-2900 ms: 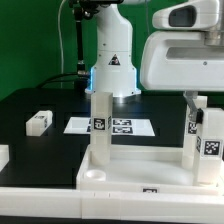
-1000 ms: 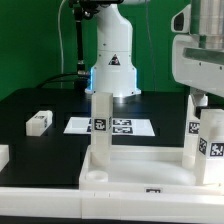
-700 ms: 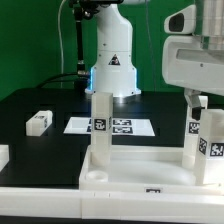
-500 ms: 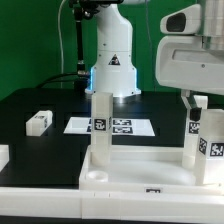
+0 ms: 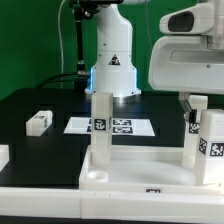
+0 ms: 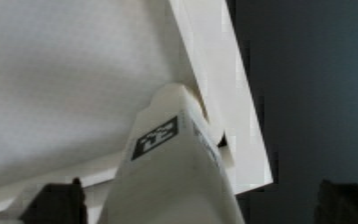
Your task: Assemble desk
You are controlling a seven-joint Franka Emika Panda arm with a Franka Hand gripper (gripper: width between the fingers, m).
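Hand (image 6: 202, 202) straight above far-right leg (image 5: 192, 135), fingers (image 6: 60, 200) apart either side; leg upright at tabletop panel (image 5: 130, 165) corner, long axis vertical.

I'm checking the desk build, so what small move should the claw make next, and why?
Probably close the claw on the upright leg: its fingertips stand apart on either side of that leg, which rises beside the rim of the tabletop panel, not yet gripped.

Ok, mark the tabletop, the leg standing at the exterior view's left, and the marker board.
tabletop (image 5: 140, 165): exterior view, bare inner surface.
standing leg (image 5: 100, 142): exterior view's left, below its tag.
marker board (image 5: 78, 125): exterior view, blank end.
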